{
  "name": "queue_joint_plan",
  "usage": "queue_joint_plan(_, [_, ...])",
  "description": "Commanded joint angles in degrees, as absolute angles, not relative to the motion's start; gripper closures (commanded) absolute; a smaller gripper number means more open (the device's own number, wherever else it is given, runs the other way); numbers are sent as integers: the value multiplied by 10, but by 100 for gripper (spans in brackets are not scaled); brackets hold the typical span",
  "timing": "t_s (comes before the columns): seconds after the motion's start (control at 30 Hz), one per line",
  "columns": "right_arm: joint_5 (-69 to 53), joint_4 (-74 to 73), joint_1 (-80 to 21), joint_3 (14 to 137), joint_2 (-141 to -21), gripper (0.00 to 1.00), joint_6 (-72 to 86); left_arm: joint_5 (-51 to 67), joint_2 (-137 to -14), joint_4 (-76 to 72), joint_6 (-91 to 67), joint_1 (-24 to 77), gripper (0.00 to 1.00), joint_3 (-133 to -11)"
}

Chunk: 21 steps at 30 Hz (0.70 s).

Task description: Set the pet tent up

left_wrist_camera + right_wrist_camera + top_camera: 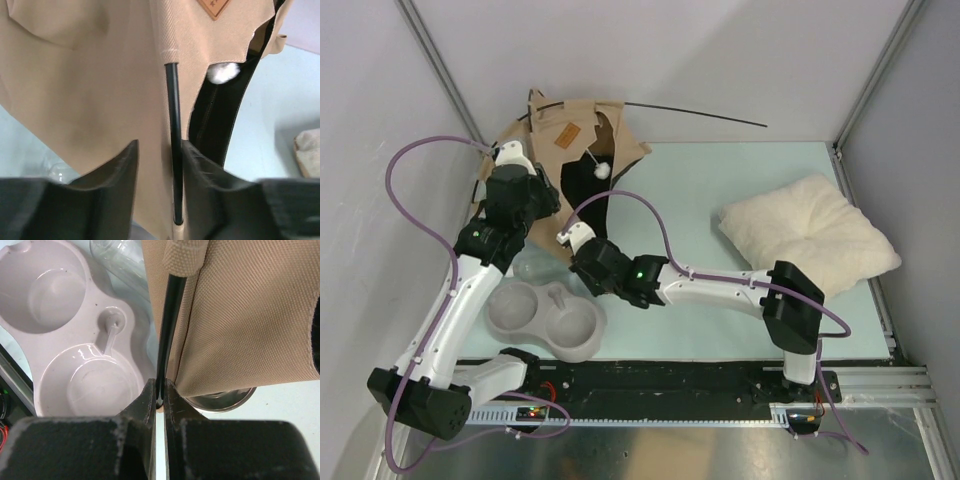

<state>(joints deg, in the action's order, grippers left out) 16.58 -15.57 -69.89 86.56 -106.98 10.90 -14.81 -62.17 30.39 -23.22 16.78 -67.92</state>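
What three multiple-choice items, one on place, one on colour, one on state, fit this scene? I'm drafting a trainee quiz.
1. The cream pillow lies: A on the table's right side; B inside the tent; C in the bowl.
2. The pompom is: A black; B white; C red.
3. The right arm's jaws are: A wide open; B shut on the pillow; C shut on a black pole.
Key: A, it lies by the table's right edge; B, it shows white in two views; C, the right wrist view shows the pole pinched.
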Motion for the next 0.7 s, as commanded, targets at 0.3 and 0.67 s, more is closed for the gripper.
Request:
queue_joint_plan(0.3, [200,-158,-717,896,-1088,76,113,-119,-641,281,-194,162,100,-703])
queue_joint_plan(0.67, [191,-138,-709,840,-925,9,94,-93,-637,261,-90,162,100,-753])
